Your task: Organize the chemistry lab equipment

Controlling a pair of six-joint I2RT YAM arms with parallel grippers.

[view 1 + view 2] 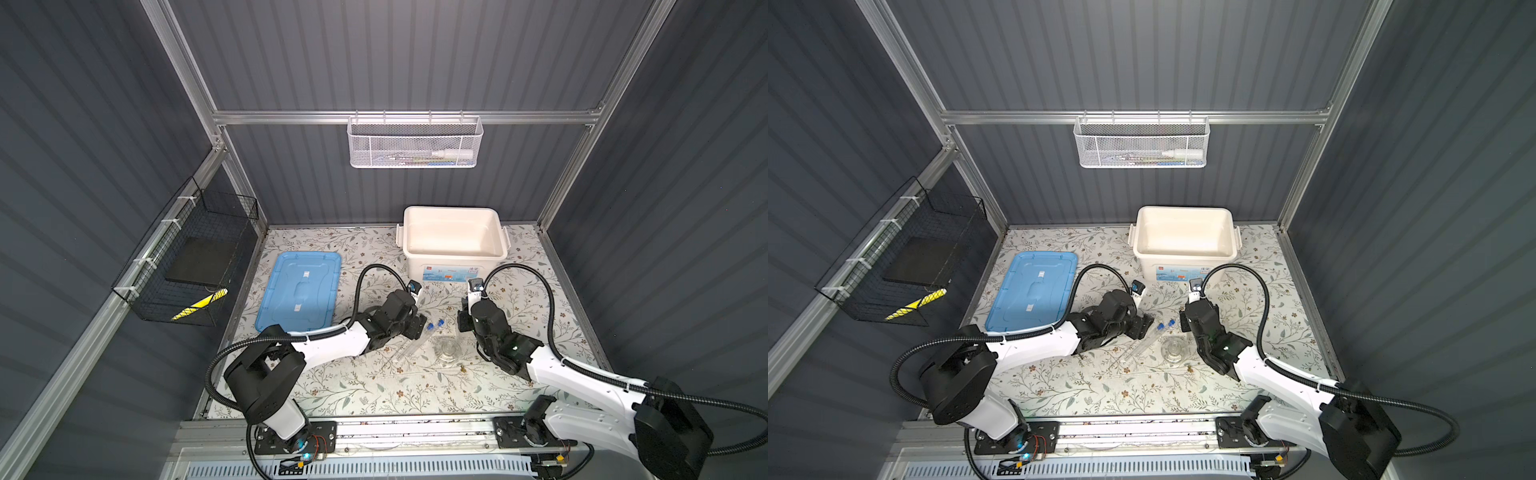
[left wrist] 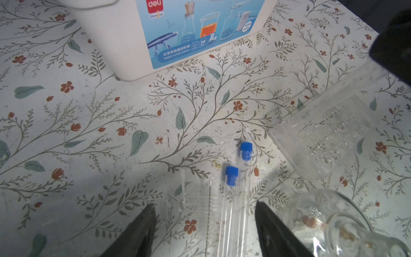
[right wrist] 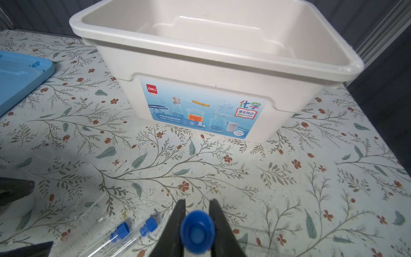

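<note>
Right claw (image 3: pixel 197 203) tight on a blue-capped test tube (image 3: pixel 197 232); left claw (image 2: pixel 205 205) wide apart.

light: bright overhead on floral tabletop (image 1: pixel 374 386), walls (image 1: pixel 83 124) dim | shadows: soft | wrist views: edges warped, capped test tube (image 3: pixel 197 231) near lens blurred
</note>
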